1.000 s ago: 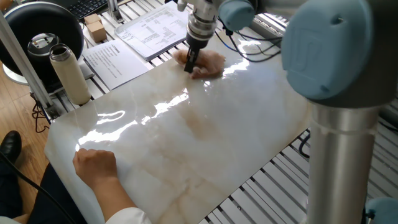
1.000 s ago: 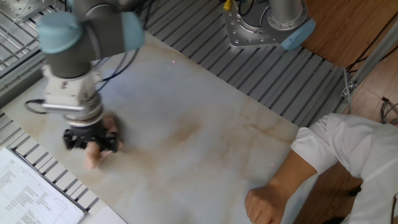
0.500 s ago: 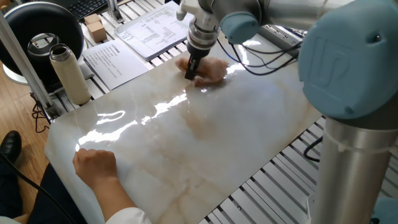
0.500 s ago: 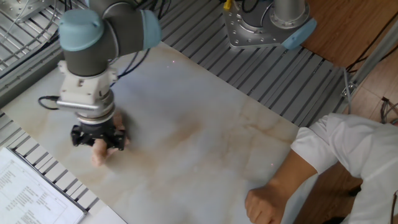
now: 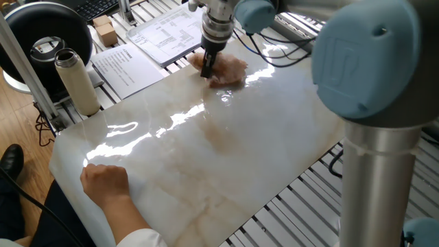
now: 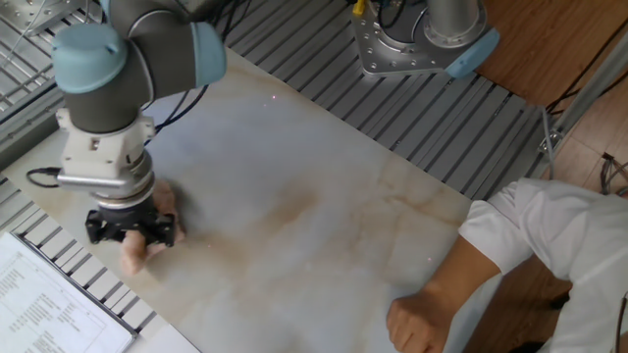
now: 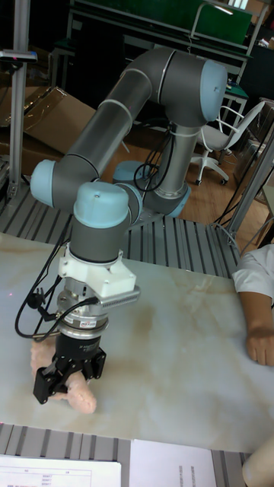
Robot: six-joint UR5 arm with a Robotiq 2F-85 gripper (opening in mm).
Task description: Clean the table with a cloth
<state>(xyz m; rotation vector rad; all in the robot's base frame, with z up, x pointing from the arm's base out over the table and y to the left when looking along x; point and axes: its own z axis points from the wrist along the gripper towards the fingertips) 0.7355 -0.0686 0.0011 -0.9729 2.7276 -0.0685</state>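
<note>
The cream marble table (image 5: 226,158) (image 6: 314,235) (image 7: 175,358) fills the middle of each view. The pale pink cloth (image 5: 228,68) (image 6: 137,257) (image 7: 72,397) lies bunched on the slab close to the edge by the printed papers. My gripper (image 5: 206,70) (image 6: 130,233) (image 7: 67,380) points straight down, shut on the cloth and pressing it onto the marble. Part of the cloth is hidden under the gripper body in the other fixed view and the tall fixed view.
A person's fist (image 5: 104,182) (image 6: 417,319) rests on the slab's opposite end, with a white sleeve (image 6: 549,255). Printed paper sheets (image 5: 161,34) (image 6: 49,304), a cream flask (image 5: 75,79), a black round object (image 5: 48,38) and grey ribbed frame (image 6: 392,118) surround the slab.
The gripper with the cloth shifted slightly toward the middle of the slab half a second ago, then back, staying near the paper-side edge now. The person's hand has not moved.
</note>
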